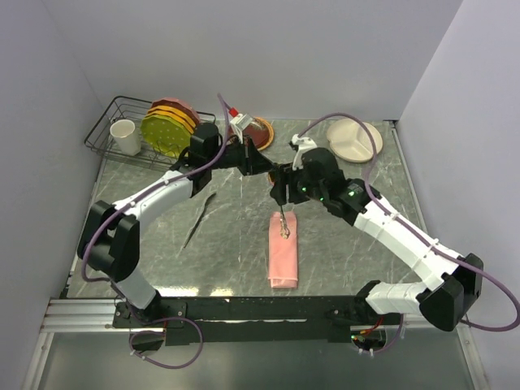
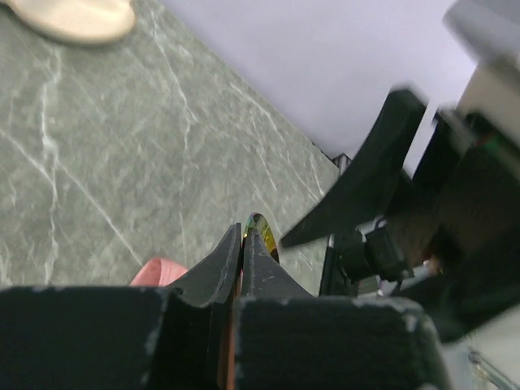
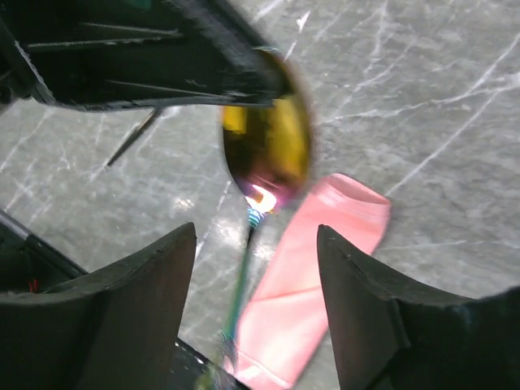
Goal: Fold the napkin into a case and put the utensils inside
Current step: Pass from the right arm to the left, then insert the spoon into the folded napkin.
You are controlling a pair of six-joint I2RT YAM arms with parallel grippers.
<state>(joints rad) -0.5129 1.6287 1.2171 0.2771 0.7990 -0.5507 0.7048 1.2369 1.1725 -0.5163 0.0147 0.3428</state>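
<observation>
Since the spoon [image 3: 266,150] is what it all hangs on right now, start there: it's up in the air, gold bowl on top, thin handle dangling down toward the far end of the case [image 1: 283,253]. That case lies flat on the bench [image 1: 227,260], a narrow pink strip with its long axis running away from the arm bases, so the handle points down at its far short edge rather than lining up along it. Left hand [image 2: 246,237] is pinched tight on the bowl, and that's the only thing carrying it. Right hand [image 3: 258,236] is spread wide with the handle passing down between its two fingers, touching neither as far as I can see. So right is the nearer one to the handle and the case, and my guess is it has just let go of the spoon and is backing away, leaving it to the left hand. Can't tell which end of the case is the open mouth. Knife [image 1: 198,219] lies on the bench left of the case, well apart, nearer the left arm
</observation>
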